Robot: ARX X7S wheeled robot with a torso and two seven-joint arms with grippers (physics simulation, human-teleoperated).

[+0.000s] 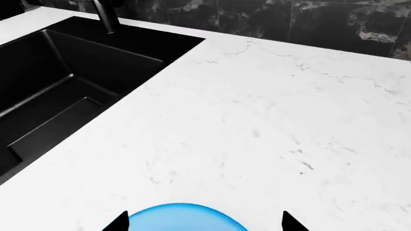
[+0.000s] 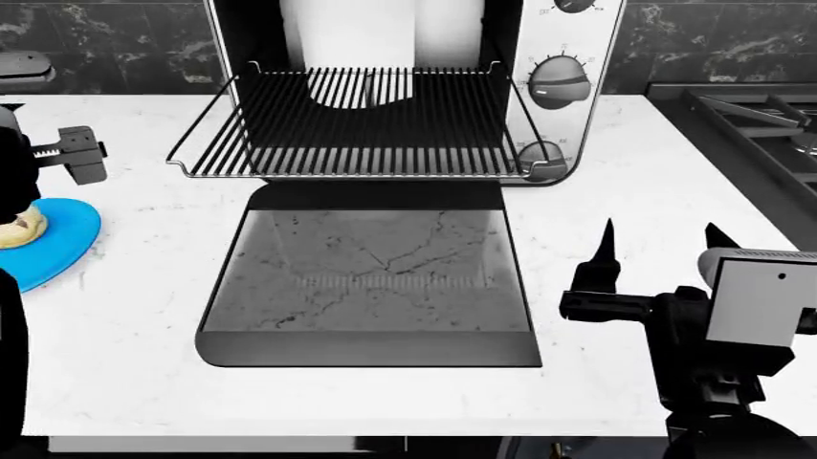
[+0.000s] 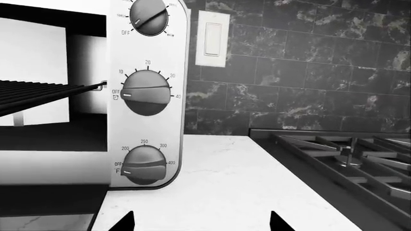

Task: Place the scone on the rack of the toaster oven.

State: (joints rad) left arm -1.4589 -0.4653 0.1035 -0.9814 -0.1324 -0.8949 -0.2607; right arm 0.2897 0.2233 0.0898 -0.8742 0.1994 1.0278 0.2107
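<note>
Right pincer: the right pincer (image 2: 657, 241) stood at the lower right of the head frame, prongs apart, gripping nothing.
Left pincer: the left pincer (image 1: 204, 222) hung over the plate (image 1: 186, 218), tips spread, nothing between them.
Scone: the scone (image 2: 19, 228) lay on that blue plate at the left edge, on the white counter (image 2: 115, 316).
Door: the glass door (image 2: 370, 287) lay folded down flat, frame centre.
Rack: the rack (image 2: 364, 120) stuck out bare from the toaster oven (image 2: 562, 57), upper centre.

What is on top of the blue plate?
The scone sits on the blue plate, near its left side. Only part of the scone shows, since the left arm covers the rest. Whether anything else lies on the plate's hidden part cannot be seen.
</note>
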